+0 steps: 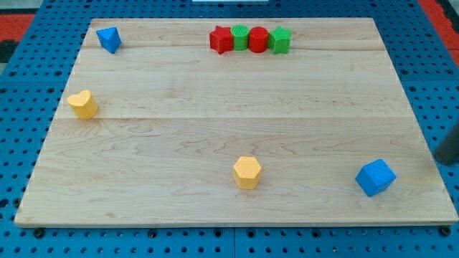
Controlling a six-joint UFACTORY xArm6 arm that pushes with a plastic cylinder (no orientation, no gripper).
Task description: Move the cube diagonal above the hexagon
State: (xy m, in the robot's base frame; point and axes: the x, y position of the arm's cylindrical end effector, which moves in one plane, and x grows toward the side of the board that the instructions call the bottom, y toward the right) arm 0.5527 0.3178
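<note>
Wooden counter lying on a blue perforated surface.

Blue cube toward 4 o'clock of the counter, near the right edge, turned so one corner points to the view's bottom. Yellow hexagon toward 6 o'clock of the counter, flat on the wood. Cube at roughly 3 o'clock from the hexagon, a shade lower, well apart from it.

My tip only as a dark, blurred shape at the view's right edge, partly cut off by the frame, at about 2 o'clock from the cube. Near the cube but apart from it, with bare wood between. Claw state: cannot tell, only the rod showing.

Row of four blocks at 12 o'clock of the counter, touching side by side. From the view's left: red star, green block, red cylinder, green star-like block.

Blue block, wedge-like, at 10 o'clock near the far left corner. Yellow heart-like block at 9 o'clock near the left edge, well apart from everything else.
</note>
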